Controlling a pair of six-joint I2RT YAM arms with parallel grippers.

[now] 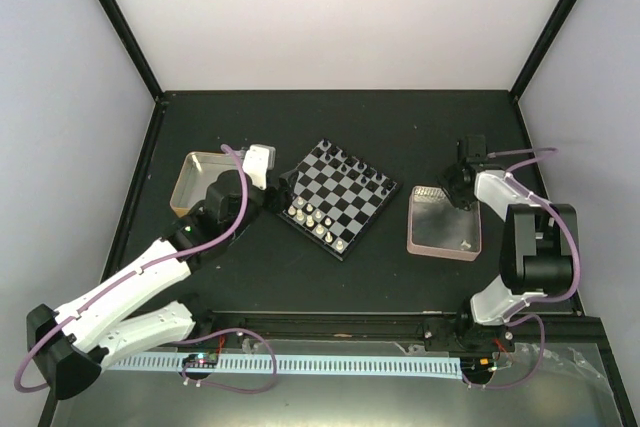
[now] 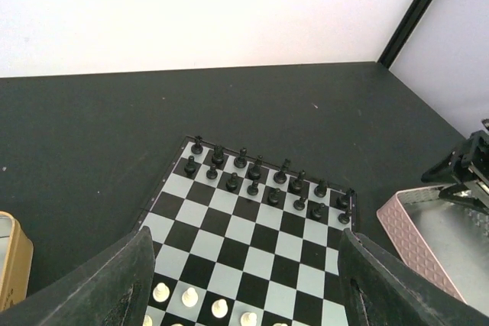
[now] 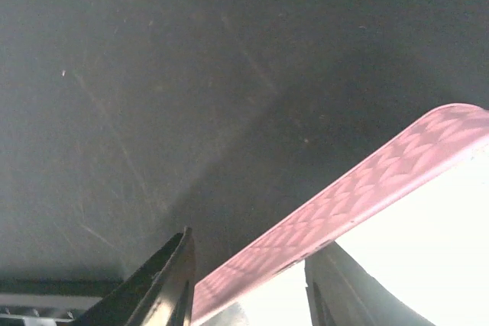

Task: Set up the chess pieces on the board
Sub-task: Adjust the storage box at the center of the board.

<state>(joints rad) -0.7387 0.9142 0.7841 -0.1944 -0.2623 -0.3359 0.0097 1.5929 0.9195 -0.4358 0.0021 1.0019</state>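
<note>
Left wrist view tells you most. Your left gripper hangs over the near side of the board, its fingers spread wide with nothing between them, so that hand is released and carries no piece. The black pieces fill two rows along the far edge, which looks finished. The white pieces stand just below the gripper on the near edge. From the top camera that side looks only partly filled, with gaps in its rows. That is probably why the arm sits there: it is above the ranks that need work.

Your right gripper is at the pink tray, which lies to the right of the board and apart from it. The tray's rim runs between the two fingers, one on each side of the wall. You cannot tell whether they pinch the wall or only straddle it. My guess is that it is there to reach inside or to steady the tray. The tray's inside is washed out in the right wrist view, but the other views show it, and it looks empty. The tin lies just left of the board, beside the left arm, and its contents are unclear.
</note>
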